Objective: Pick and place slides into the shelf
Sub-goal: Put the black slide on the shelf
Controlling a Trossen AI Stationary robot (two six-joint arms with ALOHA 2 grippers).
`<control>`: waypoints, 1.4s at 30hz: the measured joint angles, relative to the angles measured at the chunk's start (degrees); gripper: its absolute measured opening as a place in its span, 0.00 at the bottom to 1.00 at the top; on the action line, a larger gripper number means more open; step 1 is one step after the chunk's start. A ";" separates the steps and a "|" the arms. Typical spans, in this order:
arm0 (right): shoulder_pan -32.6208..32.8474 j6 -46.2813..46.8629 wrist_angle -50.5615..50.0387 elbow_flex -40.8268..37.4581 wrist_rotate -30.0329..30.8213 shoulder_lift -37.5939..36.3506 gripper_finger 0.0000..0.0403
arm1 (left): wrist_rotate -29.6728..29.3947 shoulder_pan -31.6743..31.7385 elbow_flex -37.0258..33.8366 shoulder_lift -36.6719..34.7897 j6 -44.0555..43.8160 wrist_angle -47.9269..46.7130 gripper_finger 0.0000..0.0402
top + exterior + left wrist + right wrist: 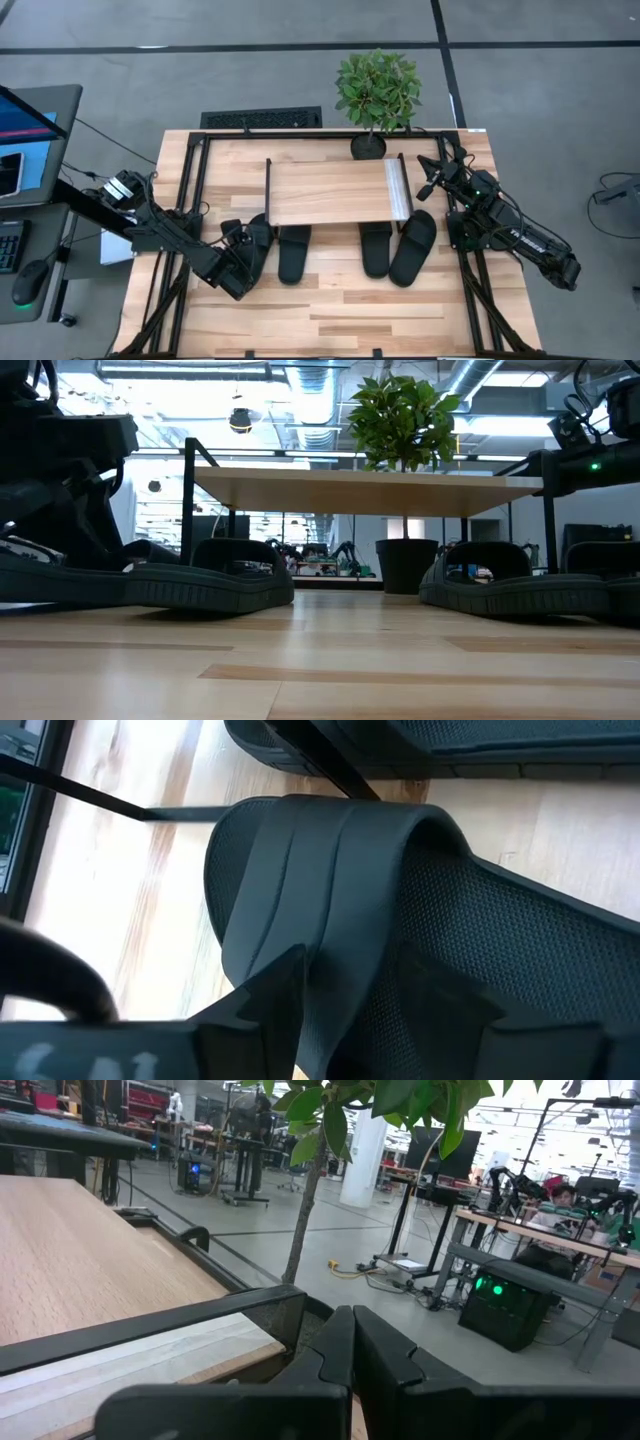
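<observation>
Four black slides lie on the table at the shelf's [330, 190] near edge. The leftmost slide [258, 240] sits under my left gripper [238, 270], which is closing on it; its wide strap fills the left wrist view [320, 870]. Two slides [293, 252] [375, 250] rest on their soles with toes at the shelf edge. The fourth slide [413, 247] lies slanted on its sole. My right gripper [430, 185] is shut and empty, hovering by the shelf's whitish end strip [398, 188]. My left gripper is closing on one side of the leftmost slide's strap [330, 980], where the strap runs down toward the sole. The strap is between the two open fingers [275, 995], which come slanting from above and the near left. The slide's sole rests on the table [60, 592].
A potted plant [377, 95] stands behind the shelf's far right corner. A keyboard [262, 119] lies beyond the table's far edge. Black frame rails [185, 190] run along both table sides. The tabletop's near half [330, 315] is bare wood.
</observation>
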 joint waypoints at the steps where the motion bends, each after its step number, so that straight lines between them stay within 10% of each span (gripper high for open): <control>1: 0.02 0.00 0.00 0.02 0.00 0.00 0.00 | 0.02 0.00 0.00 0.00 -0.25 -0.10 0.35; 16: 0.02 0.00 0.00 0.00 0.00 0.00 0.00 | 1.07 -0.07 0.07 -0.04 -0.61 0.01 0.02; 42: 0.02 0.00 0.00 0.02 0.00 0.00 0.00 | 2.88 -0.28 -0.04 -0.01 -11.82 -5.70 0.00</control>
